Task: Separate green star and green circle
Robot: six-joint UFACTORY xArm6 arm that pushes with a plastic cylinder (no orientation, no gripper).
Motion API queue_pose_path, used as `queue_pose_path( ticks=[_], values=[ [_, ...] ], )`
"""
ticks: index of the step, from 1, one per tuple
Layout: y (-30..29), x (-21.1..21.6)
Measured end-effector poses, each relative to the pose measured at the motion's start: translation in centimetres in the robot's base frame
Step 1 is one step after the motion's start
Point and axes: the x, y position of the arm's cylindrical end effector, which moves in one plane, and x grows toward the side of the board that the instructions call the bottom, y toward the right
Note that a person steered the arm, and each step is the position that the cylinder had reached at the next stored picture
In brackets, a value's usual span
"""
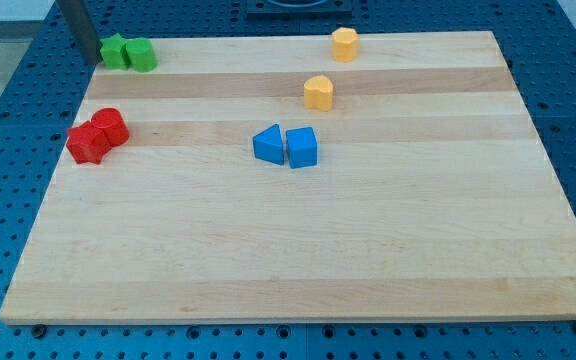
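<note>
Nearest the camera, the wooden surface (298, 270) lies bare along its bottom edge. Around its middle sit two blue blocks, touching side by side: a blue triangular block (267, 144) on the view's left and a blue cube on the right. Above them, toward the top edge, stand two yellow blocks, well apart from each other: one yellow block (319, 92) just above the blue pair and another yellow block (344, 44) at the top edge; their exact shapes are hard to tell.

Near the left edge, a red star-like block (87, 143) and a red round block (110, 126) touch each other.

At the top left corner, the green star (115, 51) and the green circle (141, 55) sit pressed together, the star on the view's left. My tip (92, 61) stands just left of the green star, at the corner's very edge, touching or nearly touching it; I cannot tell which. Nothing stands between the tip and the star. The arm carries no fingers, only the dark rod, so nothing is gripped.
</note>
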Motion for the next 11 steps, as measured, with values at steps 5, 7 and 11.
queue_pose_path(
  ticks=[5, 7, 11],
  values=[
    [1.9, -1.7],
    [5.9, 1.7],
    [10.7, 1.0]
  ],
)
